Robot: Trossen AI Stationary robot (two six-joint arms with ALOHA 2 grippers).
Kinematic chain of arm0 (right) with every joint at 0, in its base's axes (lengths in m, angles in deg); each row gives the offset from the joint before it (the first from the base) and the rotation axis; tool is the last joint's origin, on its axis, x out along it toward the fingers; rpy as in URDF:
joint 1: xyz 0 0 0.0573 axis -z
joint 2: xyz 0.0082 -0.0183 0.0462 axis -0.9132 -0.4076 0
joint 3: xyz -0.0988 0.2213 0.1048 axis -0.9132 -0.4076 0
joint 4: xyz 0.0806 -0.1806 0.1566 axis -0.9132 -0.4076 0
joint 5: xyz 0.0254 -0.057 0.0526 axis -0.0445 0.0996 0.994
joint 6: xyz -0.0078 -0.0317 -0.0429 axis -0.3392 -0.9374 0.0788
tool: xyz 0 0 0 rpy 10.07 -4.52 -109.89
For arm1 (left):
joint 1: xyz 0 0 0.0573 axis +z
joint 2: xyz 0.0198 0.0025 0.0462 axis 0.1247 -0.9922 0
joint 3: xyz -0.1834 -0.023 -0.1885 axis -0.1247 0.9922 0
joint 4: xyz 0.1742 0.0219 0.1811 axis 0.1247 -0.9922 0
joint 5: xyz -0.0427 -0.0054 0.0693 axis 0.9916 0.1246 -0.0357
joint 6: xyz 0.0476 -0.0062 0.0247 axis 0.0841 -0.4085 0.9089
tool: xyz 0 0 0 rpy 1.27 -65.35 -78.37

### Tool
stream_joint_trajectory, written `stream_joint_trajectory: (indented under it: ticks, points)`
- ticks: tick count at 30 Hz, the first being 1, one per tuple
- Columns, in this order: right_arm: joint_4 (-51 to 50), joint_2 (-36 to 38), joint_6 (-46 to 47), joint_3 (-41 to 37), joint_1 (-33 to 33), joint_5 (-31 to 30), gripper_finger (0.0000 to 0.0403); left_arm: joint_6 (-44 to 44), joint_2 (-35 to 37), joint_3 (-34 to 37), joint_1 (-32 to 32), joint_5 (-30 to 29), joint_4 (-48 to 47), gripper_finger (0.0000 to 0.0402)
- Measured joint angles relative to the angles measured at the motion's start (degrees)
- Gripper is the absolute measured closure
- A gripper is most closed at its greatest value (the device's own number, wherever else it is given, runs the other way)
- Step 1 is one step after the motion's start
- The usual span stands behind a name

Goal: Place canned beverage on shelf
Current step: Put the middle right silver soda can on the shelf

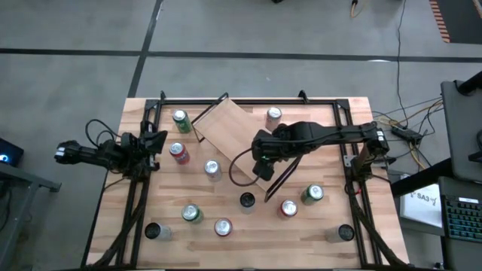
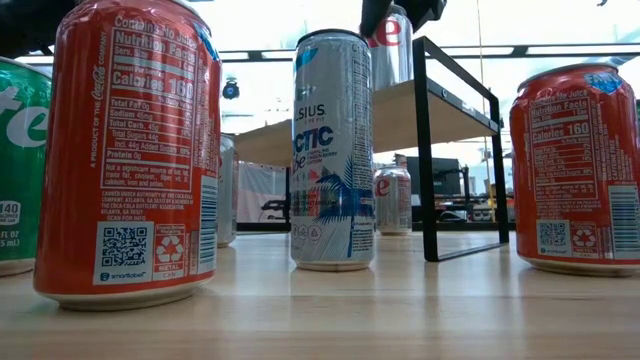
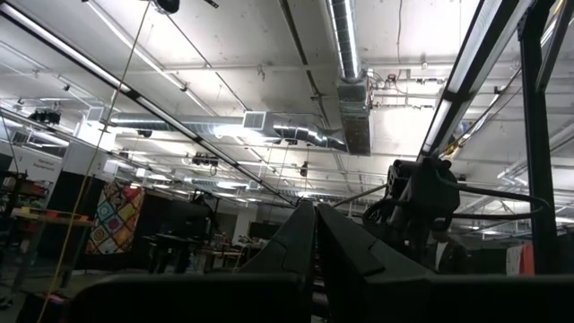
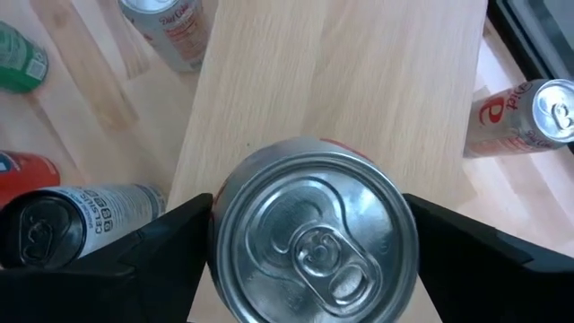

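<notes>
The shelf [image 1: 226,128], a light-wood board on thin black end frames, stands slantwise at the table's far middle. A silver canned beverage with red lettering [image 4: 314,235] stands upright with its base on the board's near right end [image 2: 392,50]. My right gripper [image 1: 263,162] hangs over it, pointing steeply down, open, with one finger on each side of the can's upper wall. My left gripper [image 1: 154,141] waits at the table's left edge, shut, pointing up and holding nothing [image 3: 314,235]. My right gripper has its fingers [image 4: 170,247] beside the can's upper wall, left and right of it, coming from above. The can's own top hides the places where they might meet it, so I cannot tell whether they touch. The can stands upright on the shelf board [image 4: 341,81].
Several other cans stand on the tabletop: green [image 1: 181,119] and red [image 1: 179,153] at the left, silver [image 1: 212,168] by the shelf, silver [image 1: 273,115] at the far side, red [image 1: 288,208] and green [image 1: 312,194] near right. A black rail frame [image 1: 346,150] borders the table.
</notes>
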Motion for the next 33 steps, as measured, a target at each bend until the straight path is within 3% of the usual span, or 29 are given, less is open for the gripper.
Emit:
stream_joint_trajectory:
  ticks: [13, 22, 27, 33]
  points:
    - [0.02, 0.42, -0.51, 3.11, 0.02, -0.44, 0.0060, 0.01, 0.00, 0.00, 0.00, 0.00, 0.00, 0.0401]
    - [0.36, 1.07, -5.55, 9.89, -0.62, -8.24, 0.0071, -0.01, 0.00, 0.00, 0.02, 0.00, 0.00, 0.0401]
    - [0.34, 4.11, -6.94, 9.22, -4.69, -13.33, 0.0100, 0.01, 0.00, 0.00, 0.00, 0.00, 0.00, 0.0401]
    - [0.30, 8.94, -4.60, 4.72, -12.20, -15.03, 0.0177, -0.01, 0.00, 0.00, 0.01, 0.02, -0.04, 0.0401]
